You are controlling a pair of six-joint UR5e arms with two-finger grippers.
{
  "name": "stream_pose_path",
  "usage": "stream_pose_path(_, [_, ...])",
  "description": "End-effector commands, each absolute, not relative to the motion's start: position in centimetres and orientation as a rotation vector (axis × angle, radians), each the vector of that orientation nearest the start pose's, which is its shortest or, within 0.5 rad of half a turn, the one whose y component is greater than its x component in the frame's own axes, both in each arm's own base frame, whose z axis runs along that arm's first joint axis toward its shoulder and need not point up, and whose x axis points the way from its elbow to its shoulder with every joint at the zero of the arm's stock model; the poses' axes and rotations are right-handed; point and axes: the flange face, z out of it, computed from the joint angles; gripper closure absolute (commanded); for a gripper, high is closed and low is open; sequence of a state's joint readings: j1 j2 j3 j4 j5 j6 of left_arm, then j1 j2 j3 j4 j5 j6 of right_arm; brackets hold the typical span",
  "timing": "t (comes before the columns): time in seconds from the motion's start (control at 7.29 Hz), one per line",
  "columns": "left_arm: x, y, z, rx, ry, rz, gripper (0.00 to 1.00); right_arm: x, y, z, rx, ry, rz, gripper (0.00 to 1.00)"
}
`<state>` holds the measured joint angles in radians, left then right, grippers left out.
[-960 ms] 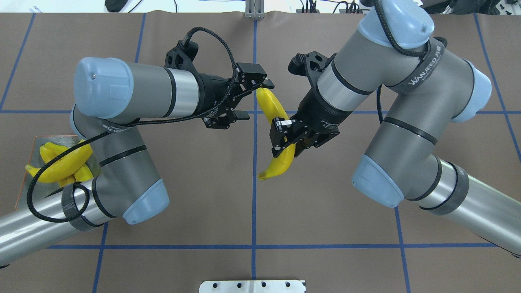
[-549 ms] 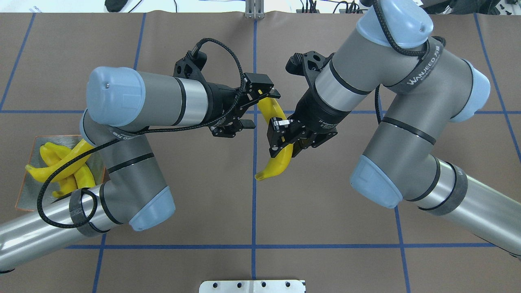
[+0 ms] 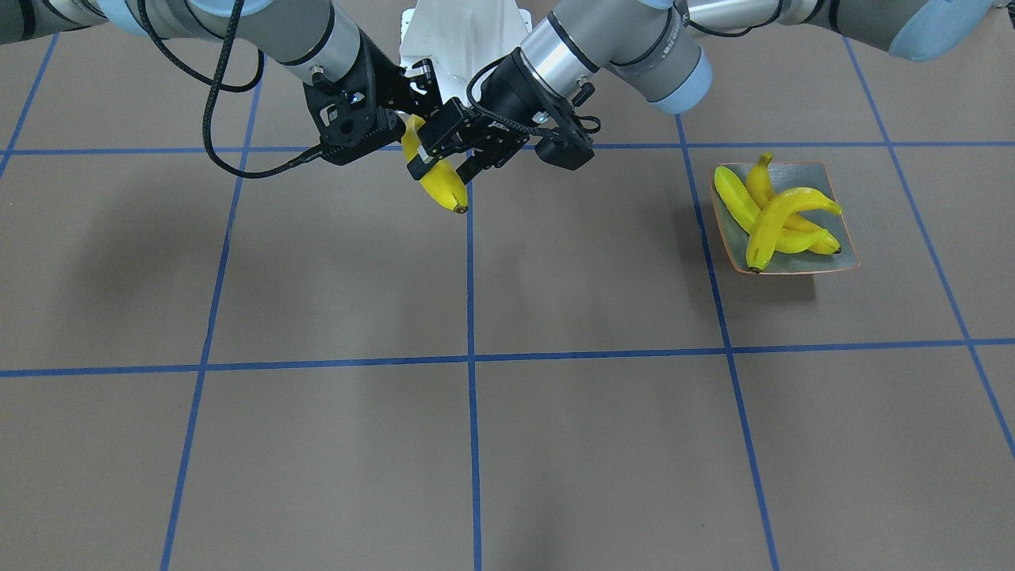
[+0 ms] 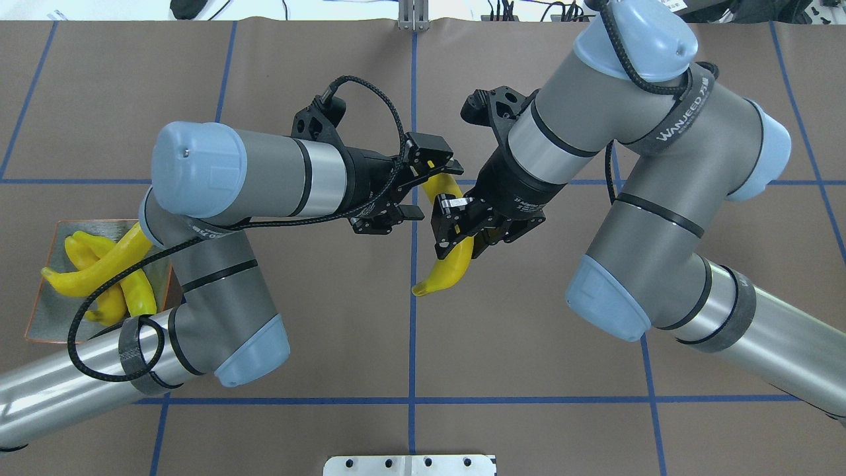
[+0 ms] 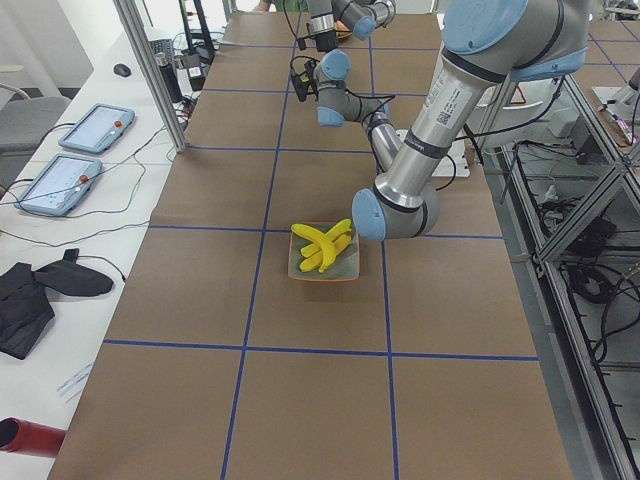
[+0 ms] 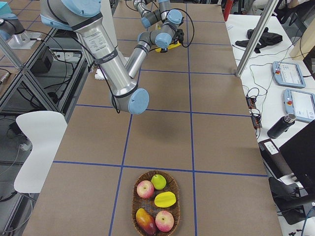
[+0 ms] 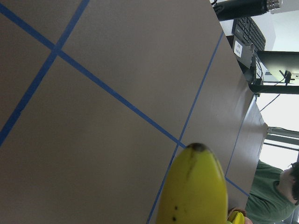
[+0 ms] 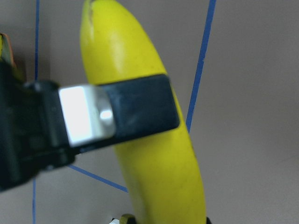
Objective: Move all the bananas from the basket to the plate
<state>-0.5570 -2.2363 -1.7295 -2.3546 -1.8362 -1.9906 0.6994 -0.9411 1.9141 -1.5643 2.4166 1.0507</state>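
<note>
One yellow banana (image 4: 448, 268) hangs above the table's middle, with my right gripper (image 4: 459, 235) shut on its midsection. A black finger pad (image 8: 135, 109) lies across the banana (image 8: 159, 177). My left gripper (image 4: 428, 188) is open, its fingers either side of the banana's far end (image 3: 444, 186), whose dark tip (image 7: 196, 148) shows low in the left wrist view. The plate (image 4: 39, 324), grey-green with an orange rim, sits at the left and holds three bananas (image 4: 86, 277), also seen from the front on the plate (image 3: 842, 255). The basket (image 6: 134, 206) stands at the table's right end; no bananas show in it.
The basket holds apples and other fruit (image 6: 165, 199). My left arm's elbow (image 4: 251, 347) hangs close to the plate. A white base plate (image 4: 410, 465) lies at the near edge. A person (image 7: 268, 196) sits beyond the table.
My left arm has swung right and its open fingers now straddle the banana's far end. The right gripper with the banana has shifted slightly left. More of the plate shows.
</note>
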Motion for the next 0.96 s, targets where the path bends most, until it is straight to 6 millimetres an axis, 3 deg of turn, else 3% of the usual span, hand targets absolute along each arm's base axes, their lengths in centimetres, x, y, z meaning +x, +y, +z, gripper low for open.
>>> stream_pose_path(0.0, [47.13, -41.85, 10.30, -0.109, 1.635, -0.549, 0.17, -40.72, -41.83, 13.74, -0.110, -1.190, -0.257, 1.00])
stream_pose_path(0.55, [47.23, -41.92, 10.41, -0.112, 1.632, -0.553, 0.33, -40.75, -41.72, 13.77, -0.112, -1.191, -0.259, 1.00])
stream_pose_path(0.82, [47.19, -41.89, 9.75, -0.112, 1.641, -0.550, 0.35, -40.79, -41.77, 13.91, -0.113, -1.188, -0.257, 1.00])
